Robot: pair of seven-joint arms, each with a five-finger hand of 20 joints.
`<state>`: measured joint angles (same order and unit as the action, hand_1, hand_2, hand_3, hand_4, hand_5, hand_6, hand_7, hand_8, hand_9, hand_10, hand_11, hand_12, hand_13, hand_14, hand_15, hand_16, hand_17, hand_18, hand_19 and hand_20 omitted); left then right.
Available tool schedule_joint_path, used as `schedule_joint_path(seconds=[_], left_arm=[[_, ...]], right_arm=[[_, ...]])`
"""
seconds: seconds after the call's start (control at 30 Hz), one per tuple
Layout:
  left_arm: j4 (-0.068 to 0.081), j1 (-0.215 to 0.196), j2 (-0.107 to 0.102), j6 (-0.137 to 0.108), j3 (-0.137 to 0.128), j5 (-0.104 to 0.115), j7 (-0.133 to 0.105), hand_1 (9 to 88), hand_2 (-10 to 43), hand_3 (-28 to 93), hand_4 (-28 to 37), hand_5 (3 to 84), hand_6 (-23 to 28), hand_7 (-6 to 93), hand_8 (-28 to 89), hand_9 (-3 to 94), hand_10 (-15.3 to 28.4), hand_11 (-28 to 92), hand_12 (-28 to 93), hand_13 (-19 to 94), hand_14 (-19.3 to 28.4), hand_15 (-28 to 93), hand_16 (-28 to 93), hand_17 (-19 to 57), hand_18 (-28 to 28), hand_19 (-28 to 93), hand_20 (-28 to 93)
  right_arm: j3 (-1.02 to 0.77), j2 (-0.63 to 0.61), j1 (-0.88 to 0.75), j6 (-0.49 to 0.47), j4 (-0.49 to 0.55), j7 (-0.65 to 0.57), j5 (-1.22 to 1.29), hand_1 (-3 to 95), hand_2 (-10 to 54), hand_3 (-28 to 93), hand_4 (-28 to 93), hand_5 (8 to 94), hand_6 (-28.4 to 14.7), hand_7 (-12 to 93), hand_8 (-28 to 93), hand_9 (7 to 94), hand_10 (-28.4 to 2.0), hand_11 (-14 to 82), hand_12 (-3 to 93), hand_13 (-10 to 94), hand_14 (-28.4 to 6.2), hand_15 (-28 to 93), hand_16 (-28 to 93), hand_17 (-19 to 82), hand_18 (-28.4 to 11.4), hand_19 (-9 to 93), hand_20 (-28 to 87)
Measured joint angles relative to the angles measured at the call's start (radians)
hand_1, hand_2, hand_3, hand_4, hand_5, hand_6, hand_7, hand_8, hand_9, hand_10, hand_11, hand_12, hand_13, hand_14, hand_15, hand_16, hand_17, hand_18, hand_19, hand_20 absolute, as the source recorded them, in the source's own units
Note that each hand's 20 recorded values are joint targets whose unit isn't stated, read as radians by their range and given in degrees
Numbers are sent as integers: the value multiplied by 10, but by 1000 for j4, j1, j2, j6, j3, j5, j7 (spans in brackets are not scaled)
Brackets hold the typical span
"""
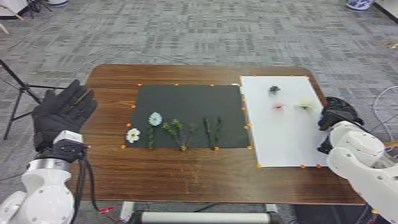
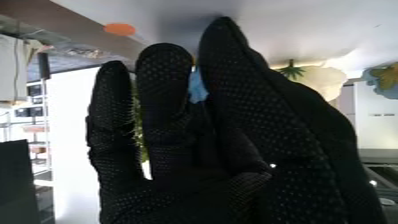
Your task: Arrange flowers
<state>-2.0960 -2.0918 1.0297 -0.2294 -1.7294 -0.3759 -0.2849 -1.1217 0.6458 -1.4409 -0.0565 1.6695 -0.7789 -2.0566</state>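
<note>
On the black mat (image 1: 188, 100), spot the blue flower (image 1: 155, 118): likely light, easily bruised, so pinch the stem (image 1: 150, 138); see left robot hand (image 1: 62, 114) straight-fingered and right robot hand (image 1: 338, 112) with fingers curled.

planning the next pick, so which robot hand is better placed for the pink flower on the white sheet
Right, probably: the right robot hand is at the right edge of the white sheet, nearer the pink flower than the left one; the left robot hand is beyond the black mat.

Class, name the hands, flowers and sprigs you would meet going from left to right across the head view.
Left hand, white flower, pale blue flower, leafy green sprig, dark sprigs, pink flower, pale yellow-green flower, right hand.
</note>
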Motion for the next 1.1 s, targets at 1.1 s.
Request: schedule_joint_path(seconds=[1.1], left_arm=[[-22,-67,39,-3,-38,2,-10,245,187,713,-283,457,97,102,-81,349,154,211,96,261,155,278,-56,-64,156,381,102]], right_arm=[[-12,20,-41,156,284,90,-39,599,-95,684,-283,739,-11,323,50,811,-78,163,469,704,-73,687,350,331,-208,751,411]])
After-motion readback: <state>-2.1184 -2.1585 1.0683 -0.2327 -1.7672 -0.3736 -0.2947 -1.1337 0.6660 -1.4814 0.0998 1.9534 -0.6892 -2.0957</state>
